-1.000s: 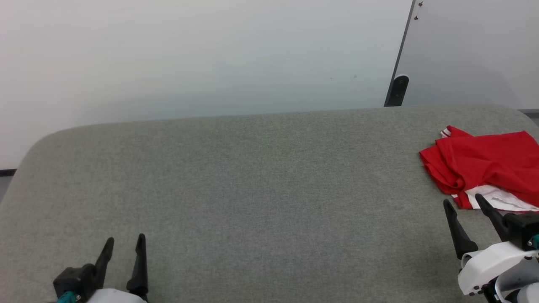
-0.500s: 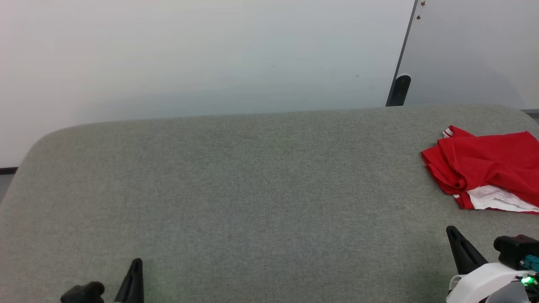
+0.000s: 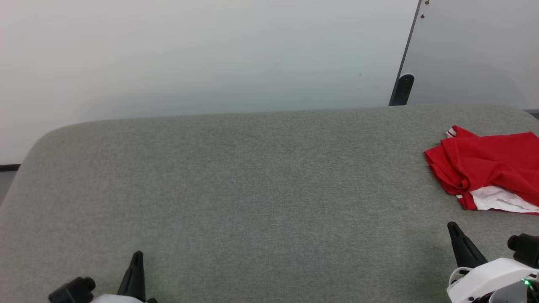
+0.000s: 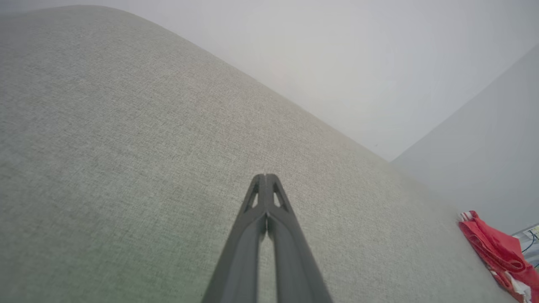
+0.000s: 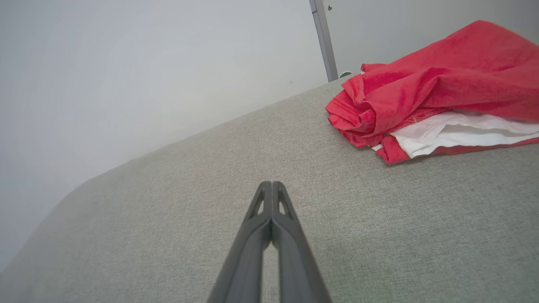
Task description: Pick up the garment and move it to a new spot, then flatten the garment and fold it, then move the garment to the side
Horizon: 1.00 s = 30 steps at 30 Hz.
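Seemingly the set-aside step is finished: the garment [image 3: 484, 168] lies folded at three o'clock on the grey table [image 3: 252, 189], the left gripper [image 4: 265, 179] and right gripper [image 5: 271, 185] are pinched closed and empty, so only parking remains.

The garment [image 5: 421, 80] is soft jersey cloth, matt and creased, in its red part and its white part alike. The table [image 3: 252, 189] wears a grey woven fabric, coarse-grained and dull. The left gripper [image 4: 265, 176] and the right gripper [image 5: 271, 184] look like dark matt plastic, smooth-faced. The right wrist housing [image 3: 484, 275] is white plastic with a faint sheen. The wall [image 3: 189, 54] is smooth and matt.
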Motion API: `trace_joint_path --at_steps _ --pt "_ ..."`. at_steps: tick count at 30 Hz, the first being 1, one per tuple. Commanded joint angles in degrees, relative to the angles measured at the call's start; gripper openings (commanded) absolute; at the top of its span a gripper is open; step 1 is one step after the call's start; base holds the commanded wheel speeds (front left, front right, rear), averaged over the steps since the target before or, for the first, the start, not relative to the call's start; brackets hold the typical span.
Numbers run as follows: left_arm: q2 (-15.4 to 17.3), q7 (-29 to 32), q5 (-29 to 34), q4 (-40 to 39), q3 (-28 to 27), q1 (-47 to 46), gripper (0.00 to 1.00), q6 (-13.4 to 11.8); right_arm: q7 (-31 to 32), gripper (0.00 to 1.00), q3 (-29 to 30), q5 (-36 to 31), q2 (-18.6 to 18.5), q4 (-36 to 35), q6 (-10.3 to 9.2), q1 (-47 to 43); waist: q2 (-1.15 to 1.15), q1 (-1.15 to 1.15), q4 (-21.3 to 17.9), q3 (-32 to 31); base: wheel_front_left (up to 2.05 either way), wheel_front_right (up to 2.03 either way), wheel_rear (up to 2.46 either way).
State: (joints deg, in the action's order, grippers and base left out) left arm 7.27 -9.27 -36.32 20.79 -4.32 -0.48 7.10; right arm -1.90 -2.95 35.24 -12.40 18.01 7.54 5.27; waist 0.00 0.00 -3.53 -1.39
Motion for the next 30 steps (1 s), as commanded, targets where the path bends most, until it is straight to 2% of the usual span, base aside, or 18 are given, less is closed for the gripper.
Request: trace_joint_path --at_steps 1,30 --pt "0.2 0.4 -2.3 -1.2 -0.4 -1.6 0.0 0.1 0.3 0.0 0.8 2.3 0.0 -1.1 -0.02 1.3 0.0 0.0 0.1 0.0 0.0 0.0 0.0" --pt "-1.6 6.4 -23.0 -3.4 -1.1 -3.4 0.0 0.3 3.5 0.0 4.2 23.5 3.7 -2.3 -0.04 1.4 0.0 0.0 1.0 0.5 0.0 0.0 0.0"
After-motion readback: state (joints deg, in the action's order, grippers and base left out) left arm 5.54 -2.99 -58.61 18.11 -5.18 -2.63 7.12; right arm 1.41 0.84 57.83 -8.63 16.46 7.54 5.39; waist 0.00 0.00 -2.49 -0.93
